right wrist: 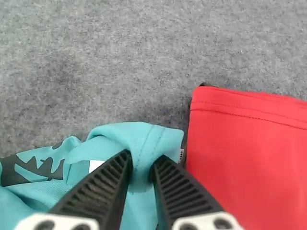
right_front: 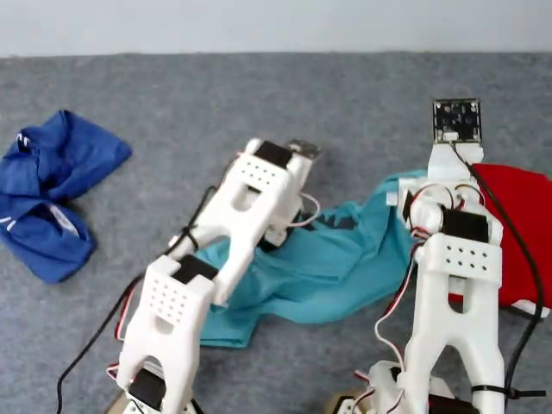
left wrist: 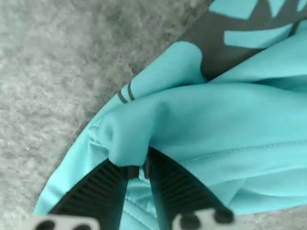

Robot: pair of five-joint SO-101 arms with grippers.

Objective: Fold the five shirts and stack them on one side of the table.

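Currently, item by item.

1. My left gripper [left wrist: 139, 168], with black ribbed fingers, is clamping its jaws on a bunched fold of the crumpled teal jersey shirt [right_front: 332, 269]. The cloth is puckering right at the fingertips.

2. My right gripper [right wrist: 141, 162], of the same black ribbed build, is pinching its jaws together on a stitched hem of that teal shirt, at the end nearest the red shirt.

3. The teal shirt is lying loose and wrinkled near the middle of the grey felt-like table [right_front: 259, 103], stretching between my two arms. A dark printed panel [left wrist: 225, 52] is showing on it close to the left gripper. A small white label [right wrist: 96, 166] is peeking out beside the right one.

4. The flat red fabric shirt [right_front: 522, 216] is lying at the right side of the table, just beside the teal hem. One straight stitched edge is facing the teal cloth. My white right arm [right_front: 457, 267] is covering part of it in the high view.

5. The rumpled royal-blue shirt [right_front: 52, 190] is sitting in a heap at the far left of the table, well apart from the teal one.

6. My white left arm [right_front: 233, 216] is leaning over the teal shirt, and a black cable [right_front: 95, 336] is trailing along the table beside its base.
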